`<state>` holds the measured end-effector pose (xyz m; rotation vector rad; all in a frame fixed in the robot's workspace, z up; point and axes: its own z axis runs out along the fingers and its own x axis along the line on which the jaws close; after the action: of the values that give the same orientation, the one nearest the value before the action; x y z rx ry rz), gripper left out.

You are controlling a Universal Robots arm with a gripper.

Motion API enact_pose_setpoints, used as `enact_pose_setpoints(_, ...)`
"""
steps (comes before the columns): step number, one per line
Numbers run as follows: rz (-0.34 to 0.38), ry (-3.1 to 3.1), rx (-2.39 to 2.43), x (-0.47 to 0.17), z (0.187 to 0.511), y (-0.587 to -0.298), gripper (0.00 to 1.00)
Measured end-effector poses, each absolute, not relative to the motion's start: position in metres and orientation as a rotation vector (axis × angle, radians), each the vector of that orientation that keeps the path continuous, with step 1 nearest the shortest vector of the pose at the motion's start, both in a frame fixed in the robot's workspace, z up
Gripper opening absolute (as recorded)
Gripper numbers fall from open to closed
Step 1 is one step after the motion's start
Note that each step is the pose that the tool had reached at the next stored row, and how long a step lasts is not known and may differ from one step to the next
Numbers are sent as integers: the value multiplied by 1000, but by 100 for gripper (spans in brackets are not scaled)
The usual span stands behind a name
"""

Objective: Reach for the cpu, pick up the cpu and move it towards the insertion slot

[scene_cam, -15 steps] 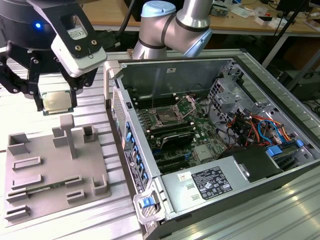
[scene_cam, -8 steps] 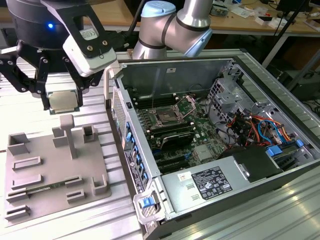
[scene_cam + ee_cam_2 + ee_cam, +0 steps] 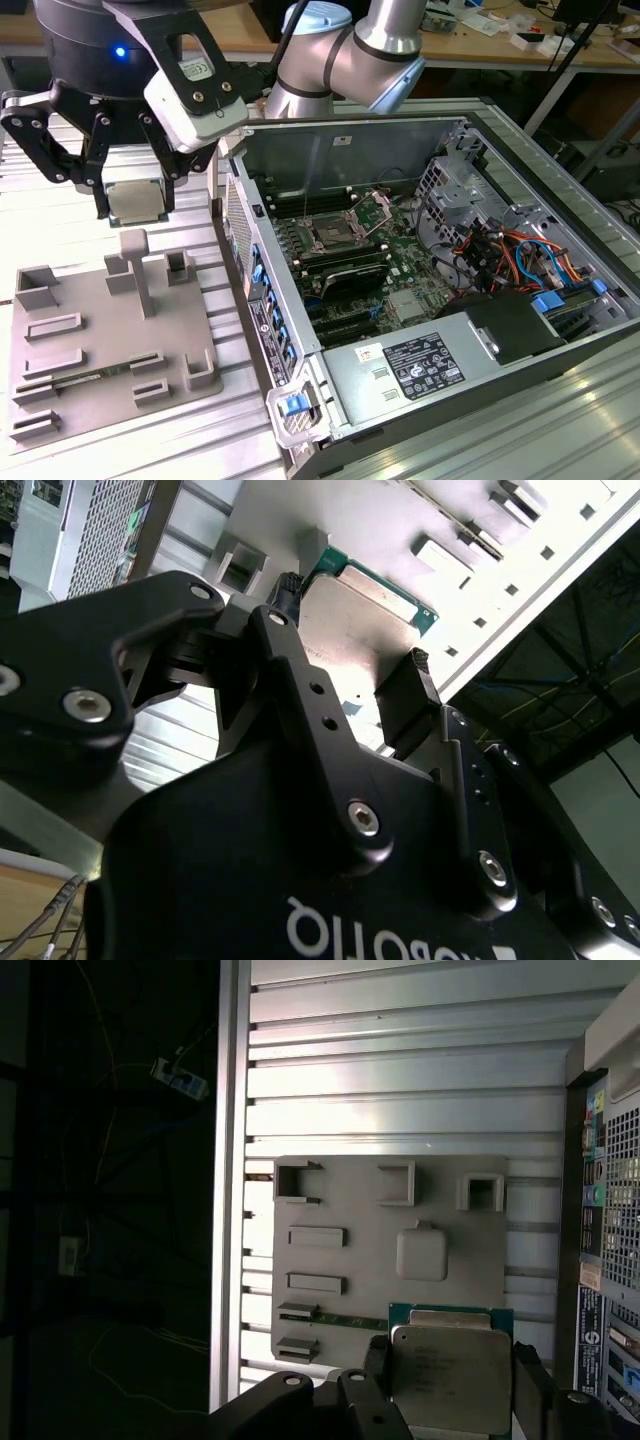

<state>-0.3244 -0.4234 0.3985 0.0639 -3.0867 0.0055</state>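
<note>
My gripper (image 3: 133, 207) hangs at the exterior view's left, above the grey tray, shut on the cpu (image 3: 136, 197). The cpu is a thin square chip with a silvery top and a greenish rim, lifted off the tray. In both wrist views the chip's metal lid (image 3: 365, 615) (image 3: 450, 1375) sits between the two black fingers (image 3: 283, 592) (image 3: 526, 1385), which press on its opposite edges. The insertion slot (image 3: 336, 236), a shiny metal frame with a dark centre, lies on the motherboard inside the open computer case, to the exterior view's right of the gripper.
The grey plastic tray (image 3: 90, 345) (image 3: 390, 1210) with raised blocks and recesses lies on the ribbed metal table (image 3: 60, 215). The case's upright side wall (image 3: 243, 260) stands between tray and socket. Drive cage and cables (image 3: 500, 250) fill the case's right. A white camera block (image 3: 198, 95) rides on the wrist.
</note>
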Motion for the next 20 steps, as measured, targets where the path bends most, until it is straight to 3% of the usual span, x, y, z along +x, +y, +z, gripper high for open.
enact_pose_setpoints(20, 6, -3087, 64, -313, 398, -423, 55)
